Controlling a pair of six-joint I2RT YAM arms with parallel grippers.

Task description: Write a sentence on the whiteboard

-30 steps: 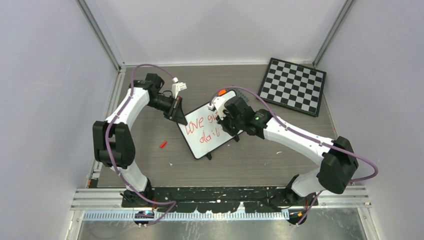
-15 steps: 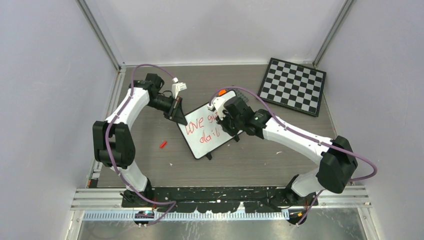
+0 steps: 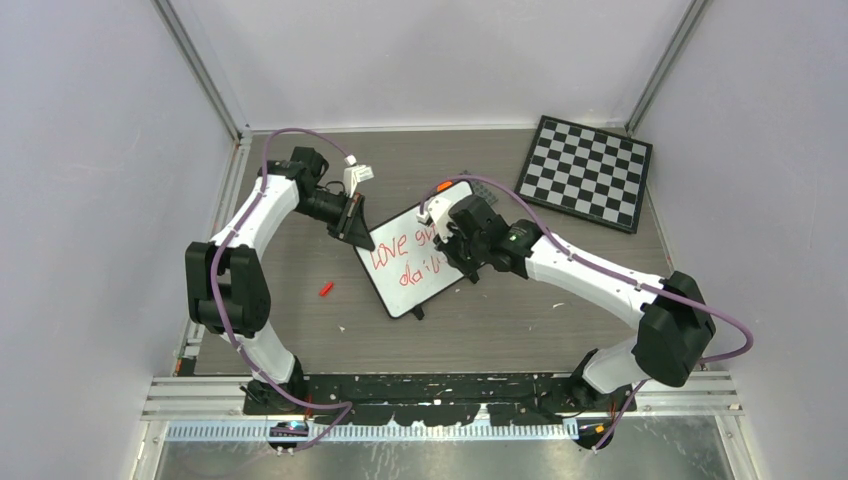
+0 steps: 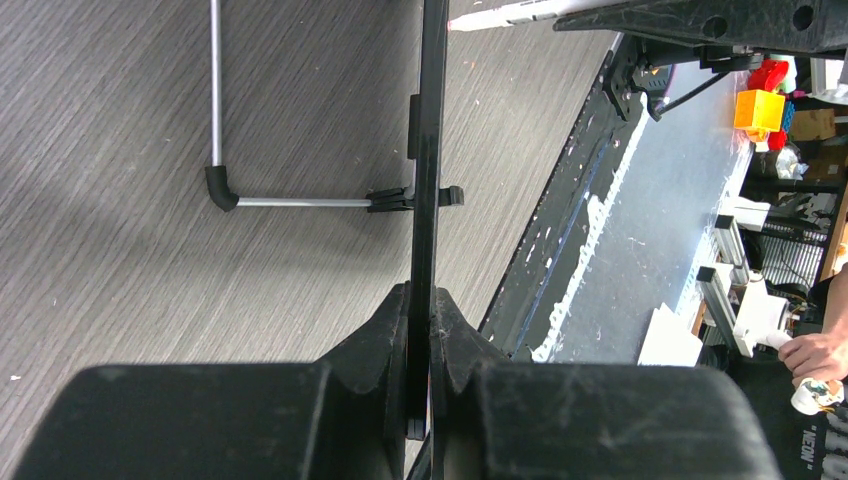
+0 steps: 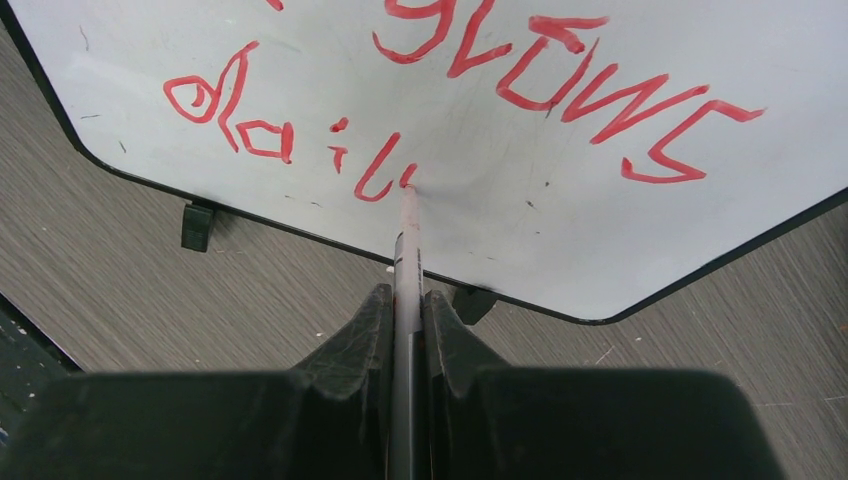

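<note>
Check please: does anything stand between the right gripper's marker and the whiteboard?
Nothing visible does. The marker in the right gripper touches the whiteboard with its tip, at the end of the sentence.

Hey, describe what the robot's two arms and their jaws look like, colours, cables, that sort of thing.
The left arm and right arm match: white shells on the long links, bulky black housings at the joints. A purple cable loops along each, ending near a small white connector by the wrist. The jaws are matte black and wedge-shaped, narrowing to blunt tips.
</note>
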